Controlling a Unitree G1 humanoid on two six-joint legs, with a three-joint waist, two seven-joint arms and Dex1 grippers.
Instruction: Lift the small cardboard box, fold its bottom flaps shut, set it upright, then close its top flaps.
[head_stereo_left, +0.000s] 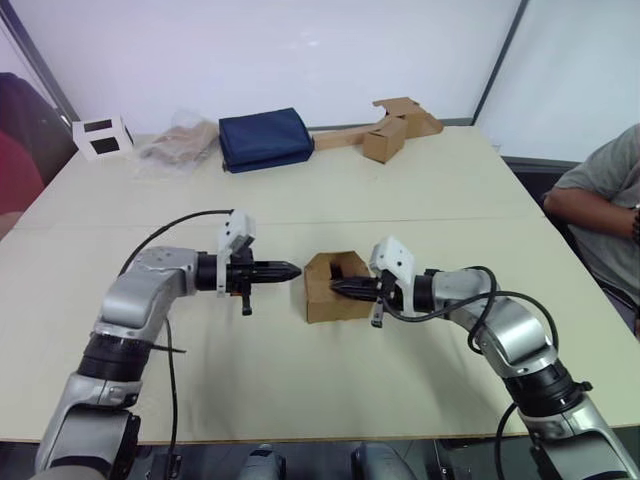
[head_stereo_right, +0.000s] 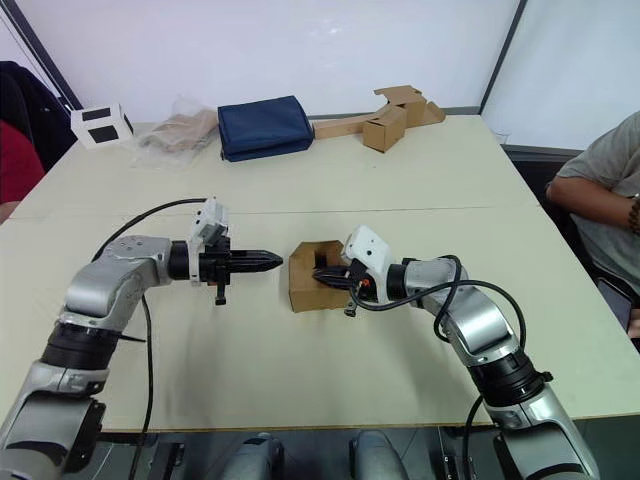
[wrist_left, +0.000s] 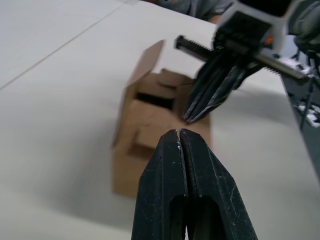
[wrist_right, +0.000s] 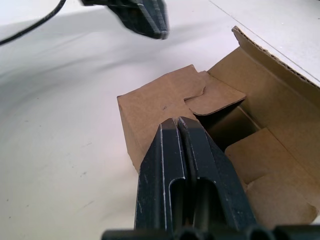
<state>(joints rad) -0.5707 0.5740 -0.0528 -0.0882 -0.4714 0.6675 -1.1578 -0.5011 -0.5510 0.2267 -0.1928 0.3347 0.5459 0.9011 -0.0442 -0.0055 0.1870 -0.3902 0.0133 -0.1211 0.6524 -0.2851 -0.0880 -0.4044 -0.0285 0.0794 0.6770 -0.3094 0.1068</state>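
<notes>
The small cardboard box (head_stereo_left: 335, 288) rests on the pale surface (head_stereo_left: 300, 400), near the middle and toward the near edge, between the two arms. Its open end faces up and to the right, with one flap standing up at the far side and other notched flaps partly folded in over the opening.

The left hand (head_stereo_left: 292, 269) hovers just left of the box, level with its top edge, pointing right at it; its two black fingers are pressed together with nothing between them. I cannot tell whether its tip touches the cardboard.

The right hand (head_stereo_left: 336, 287) reaches in from the right with its fingers (wrist_right: 187, 165) also squeezed together and empty. Its tip lies over the folded flaps at the box's opening.

At the far side of the surface lie a white cube with black squares (head_stereo_left: 101, 136) at the left, a crumpled clear bag (head_stereo_left: 180, 142), a folded navy cloth (head_stereo_left: 265, 139), and a smaller cardboard cube joined to a long strip (head_stereo_left: 385, 130). A person's arm (head_stereo_left: 590, 200) shows at the right edge.
</notes>
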